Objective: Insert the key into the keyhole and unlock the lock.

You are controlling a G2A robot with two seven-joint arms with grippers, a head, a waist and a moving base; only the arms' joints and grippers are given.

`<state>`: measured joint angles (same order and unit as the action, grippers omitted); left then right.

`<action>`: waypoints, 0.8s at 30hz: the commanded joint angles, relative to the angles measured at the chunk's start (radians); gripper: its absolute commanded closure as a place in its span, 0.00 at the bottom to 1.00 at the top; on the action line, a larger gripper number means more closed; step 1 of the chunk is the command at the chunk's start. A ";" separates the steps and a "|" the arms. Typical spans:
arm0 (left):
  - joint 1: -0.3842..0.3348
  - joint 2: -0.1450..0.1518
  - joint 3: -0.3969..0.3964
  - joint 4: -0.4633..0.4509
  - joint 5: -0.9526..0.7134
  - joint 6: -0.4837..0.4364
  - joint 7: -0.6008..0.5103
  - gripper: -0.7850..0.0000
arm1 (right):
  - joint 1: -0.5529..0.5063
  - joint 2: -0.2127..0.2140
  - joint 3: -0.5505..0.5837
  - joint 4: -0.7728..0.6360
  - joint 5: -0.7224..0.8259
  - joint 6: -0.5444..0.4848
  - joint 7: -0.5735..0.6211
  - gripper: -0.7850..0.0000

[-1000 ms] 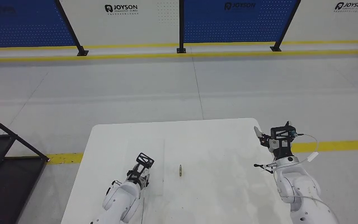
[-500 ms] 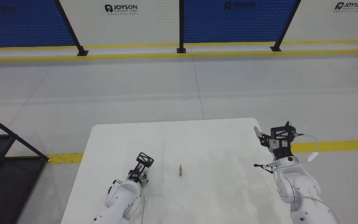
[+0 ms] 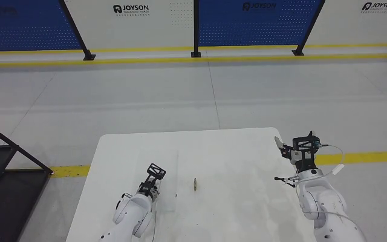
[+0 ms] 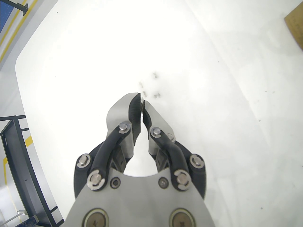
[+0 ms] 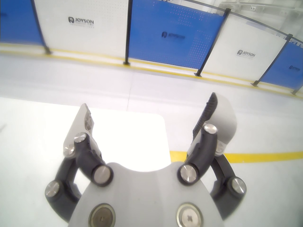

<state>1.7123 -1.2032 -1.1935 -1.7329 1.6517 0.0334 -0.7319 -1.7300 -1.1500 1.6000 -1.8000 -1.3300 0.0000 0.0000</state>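
Left gripper (image 4: 141, 99) closing near key (image 4: 142, 103) (thin metal sliver by pads) over white table (image 3: 242, 151). Lock (image 3: 195, 183) mid-table, near it. Right gripper (image 5: 148, 105) spread wide at table's right edge.

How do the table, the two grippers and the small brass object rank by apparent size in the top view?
1. table
2. left gripper and right gripper, about alike, so not ranked
3. small brass object

table (image 3: 242, 151): smooth white | lock (image 3: 195, 184): brassy metal | key (image 4: 142, 100): bare metal | left gripper (image 4: 142, 105) pads (image 4: 134, 114): ribbed black rubber
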 commanded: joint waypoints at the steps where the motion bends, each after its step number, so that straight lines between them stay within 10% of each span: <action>1: -0.001 -0.001 -0.001 0.002 0.001 -0.001 -0.001 0.95 | 0.000 0.000 0.000 0.000 0.000 0.000 0.000 0.00; 16: 0.057 0.004 -0.051 -0.099 -0.037 -0.034 0.041 1.00 | 0.000 0.000 0.000 0.000 0.000 0.000 0.000 0.00; 24: 0.196 0.024 -0.192 -0.248 -0.183 -0.162 0.283 1.00 | 0.000 0.000 0.000 0.000 0.000 0.000 0.000 0.00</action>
<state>1.8912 -1.1823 -1.3593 -1.9748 1.4995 -0.0969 -0.4999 -1.7300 -1.1500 1.6000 -1.8000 -1.3300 0.0000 0.0000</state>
